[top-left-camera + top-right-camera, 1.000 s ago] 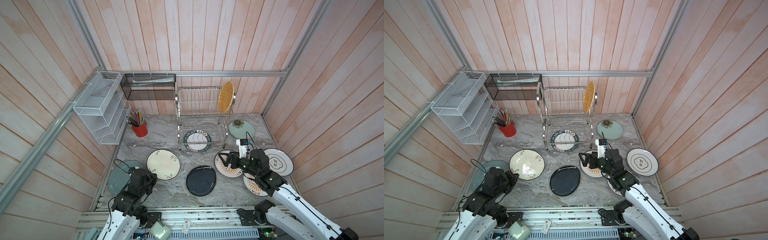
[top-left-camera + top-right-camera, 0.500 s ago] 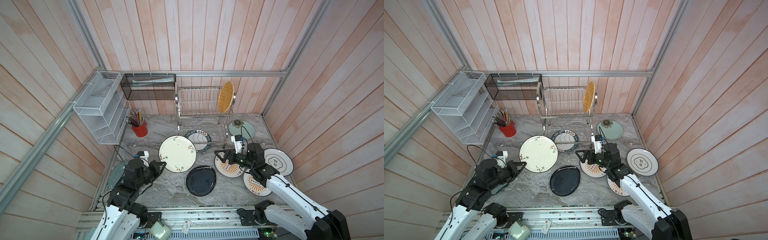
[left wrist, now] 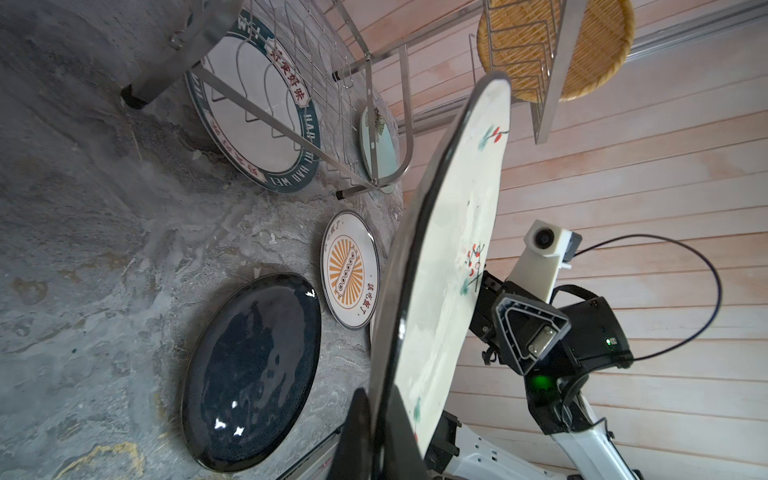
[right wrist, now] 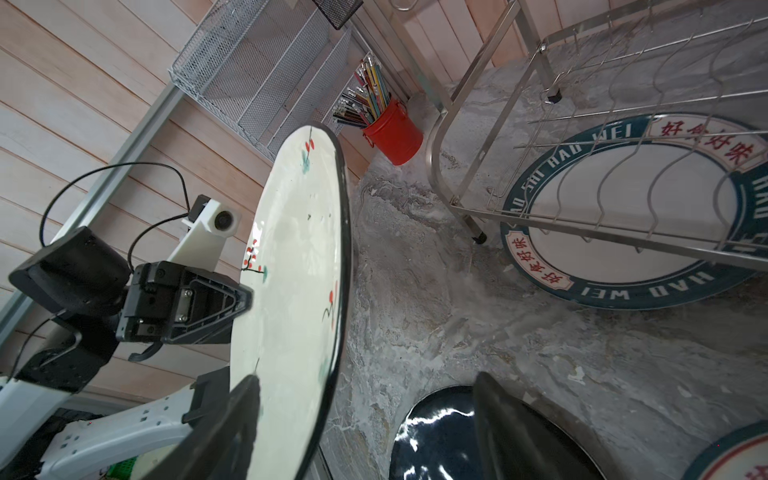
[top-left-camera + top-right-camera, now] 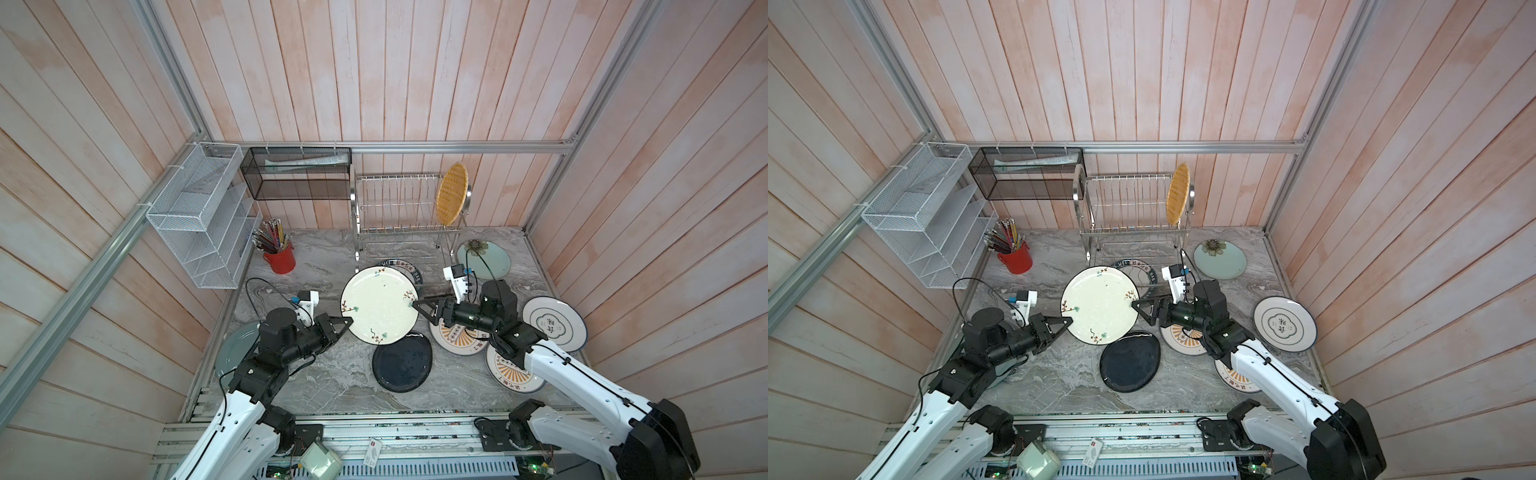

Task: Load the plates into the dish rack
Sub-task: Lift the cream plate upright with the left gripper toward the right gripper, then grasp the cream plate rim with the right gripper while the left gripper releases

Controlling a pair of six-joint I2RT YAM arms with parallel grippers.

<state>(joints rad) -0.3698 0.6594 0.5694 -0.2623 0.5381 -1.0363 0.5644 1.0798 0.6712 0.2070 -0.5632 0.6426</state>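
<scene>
Both top views: grey marbled tabletop [image 5: 332, 382], pink plank walls [image 5: 374, 83]; left gripper [image 5: 349, 321] tight on cream plate [image 5: 380, 311], right gripper [image 5: 417, 304] agape.

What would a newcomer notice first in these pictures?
The cream floral plate hangs above the table centre, its rim pinched by the left gripper, while the right gripper straddles the opposite rim, jaws open. Behind, one yellow woven plate stands upright in the dish rack.
</scene>
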